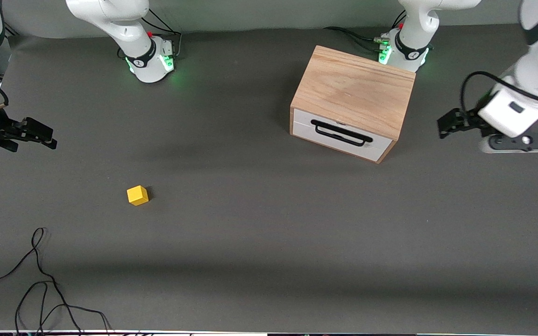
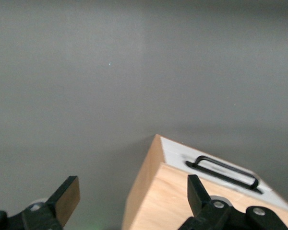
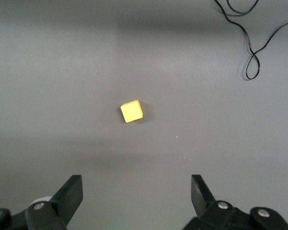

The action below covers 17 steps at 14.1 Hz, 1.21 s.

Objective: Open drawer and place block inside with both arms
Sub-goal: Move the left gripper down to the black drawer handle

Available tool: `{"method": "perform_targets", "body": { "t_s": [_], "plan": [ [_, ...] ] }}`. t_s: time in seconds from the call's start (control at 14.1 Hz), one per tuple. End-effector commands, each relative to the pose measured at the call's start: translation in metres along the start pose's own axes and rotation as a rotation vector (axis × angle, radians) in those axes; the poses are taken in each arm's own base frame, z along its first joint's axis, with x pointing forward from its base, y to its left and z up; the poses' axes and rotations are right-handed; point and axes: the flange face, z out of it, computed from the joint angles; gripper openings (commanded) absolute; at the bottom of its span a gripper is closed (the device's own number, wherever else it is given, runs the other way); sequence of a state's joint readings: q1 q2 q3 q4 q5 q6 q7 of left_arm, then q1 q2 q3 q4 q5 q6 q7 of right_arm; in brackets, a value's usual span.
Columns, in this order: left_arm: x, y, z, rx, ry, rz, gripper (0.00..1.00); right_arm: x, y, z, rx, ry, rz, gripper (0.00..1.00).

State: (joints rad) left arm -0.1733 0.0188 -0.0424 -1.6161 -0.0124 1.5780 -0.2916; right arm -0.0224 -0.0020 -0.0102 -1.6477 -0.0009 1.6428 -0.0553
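The light oak box (image 1: 355, 91) stands on the grey table (image 1: 269, 242) toward the left arm's end, close to the left arm's base (image 1: 402, 51). Its white-fronted drawer (image 1: 341, 133) is fully shut, the long black bar handle (image 1: 341, 132) facing the front camera at a slant. From the box, the small yellow block (image 1: 138, 195) lies at about eight o'clock in the front view, well apart from it, nearer to the front camera and toward the right arm's end of the table.

The left tool (image 1: 442, 126) hangs over bare table at three o'clock from the box, near the box's end panel but apart from it. In the left wrist view its fingers (image 2: 67, 199) stand wide apart with nothing between them, and the drawer front and handle (image 2: 225, 171) show past them.

The right tool (image 1: 47, 135) hangs over the table's edge at the right arm's end, at about ten o'clock from the block and well apart from it. Its fingers (image 3: 72, 194) are spread wide and empty in the right wrist view, with the block (image 3: 132, 111) on the table ahead of them. A loose black cable (image 1: 40, 280) lies on the table at seven o'clock from the block.
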Motion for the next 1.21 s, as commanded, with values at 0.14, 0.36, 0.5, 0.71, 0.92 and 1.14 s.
{"method": "perform_targets", "body": {
  "t_s": [0.14,0.36,0.5,0.71,0.92,1.14],
  "plan": [
    [-0.018,0.082,0.018,0.024,-0.004,-0.212,1.00,0.004,0.002,0.002,-0.011,-0.014,0.043,1.00],
    [-0.029,0.137,0.033,0.013,0.018,-0.413,1.00,0.004,-0.003,0.003,-0.019,-0.019,0.032,1.00],
    [-0.035,0.164,0.043,0.002,0.027,-0.570,1.00,0.003,-0.002,0.002,-0.022,-0.019,0.032,1.00],
    [-0.045,0.189,0.054,0.004,0.007,-0.706,1.00,-0.006,-0.004,-0.002,-0.016,-0.051,0.031,1.00],
    [-0.054,0.218,0.069,0.012,0.001,-0.867,1.00,-0.009,0.007,-0.006,-0.015,-0.053,0.041,1.00],
    [-0.053,0.225,0.079,0.014,-0.003,-0.936,1.00,-0.009,0.025,-0.006,-0.014,-0.050,0.070,1.00]
  ]
}}
